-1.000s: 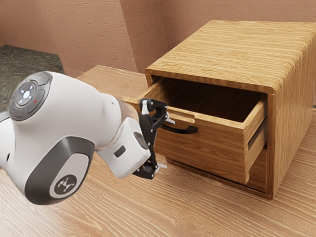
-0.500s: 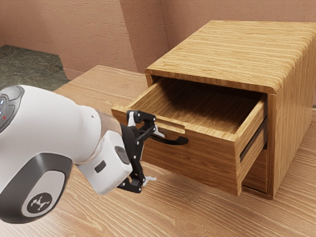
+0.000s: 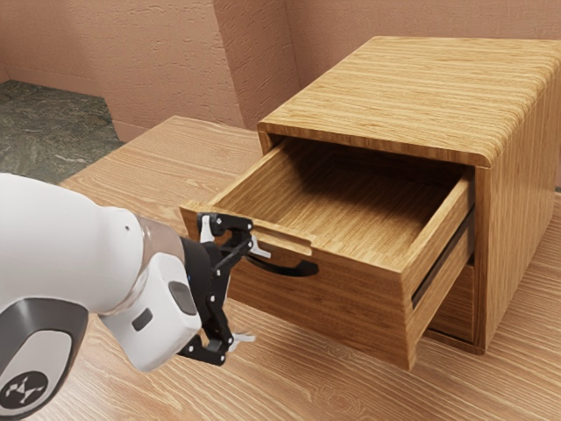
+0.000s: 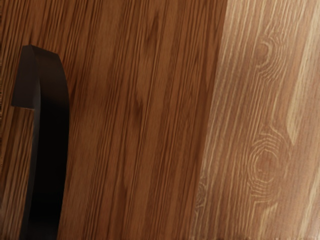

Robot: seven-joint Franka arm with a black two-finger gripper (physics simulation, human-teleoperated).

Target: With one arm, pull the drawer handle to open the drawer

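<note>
Pink-walled room, wooden table [image 3: 333, 386]: the cabinet's [image 3: 421, 88] drawer [image 3: 351, 294] stands well out, toward the exterior view's left. 1 gripper [image 3: 250, 295], fingers spread, brackets its black handle [image 3: 285, 267]. Opening looks nearly done.

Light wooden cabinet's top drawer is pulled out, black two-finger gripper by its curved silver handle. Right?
No: the curved handle is black, not silver, per the exterior view. Rest holds: wooden top drawer pulled out, black two-finger gripper by the handle.

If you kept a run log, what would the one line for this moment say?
gripper: open, by handle end | drawer: pulled far out of cabinet | task: drawer open
</note>
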